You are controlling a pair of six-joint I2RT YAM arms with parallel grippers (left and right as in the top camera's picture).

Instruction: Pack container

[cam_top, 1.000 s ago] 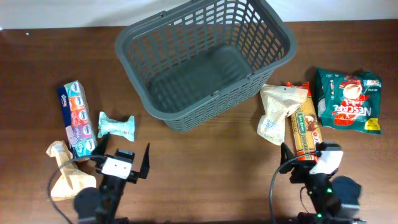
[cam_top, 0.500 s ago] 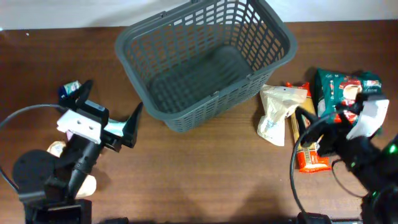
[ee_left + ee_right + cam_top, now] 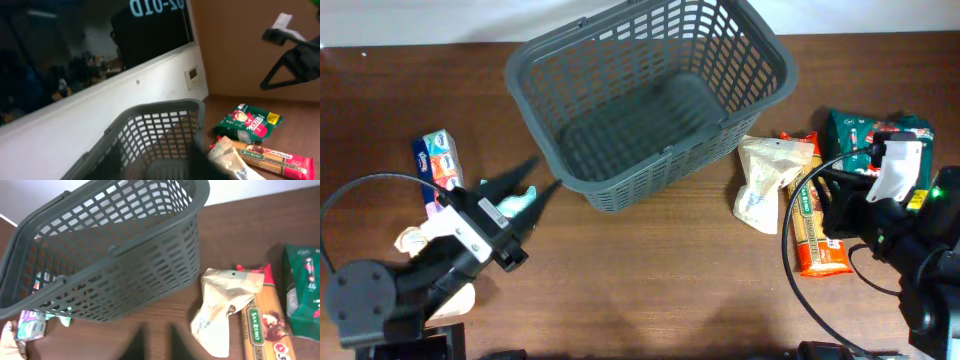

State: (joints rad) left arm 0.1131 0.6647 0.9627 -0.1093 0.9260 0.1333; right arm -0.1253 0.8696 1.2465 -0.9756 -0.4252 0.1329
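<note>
Two grippers on screen. What is each doing?
On my right gripper the fingers are pressed almost together on nothing. It hangs above the table, aimed at the bare wood in front of the basket, near the pale paper bag. I'd judge that a pinch this narrow suits sliding in low beside a flat packet.
And the left?
My left gripper points at the basket's near corner, over a small teal packet. From above I see a slim gap between the fingers, but I cannot tell whether they are parted or nipping something. Its own camera shows mostly basket and wall.
Where's the basket?
Middle of the table, toward the far edge, set askew, with nothing inside. I think it sits there so either arm can reach it. The tissues are on the left, and the pasta packet and green coffee pouch are on the right.
So packing hasn't begun?
Not by my reading.
</note>
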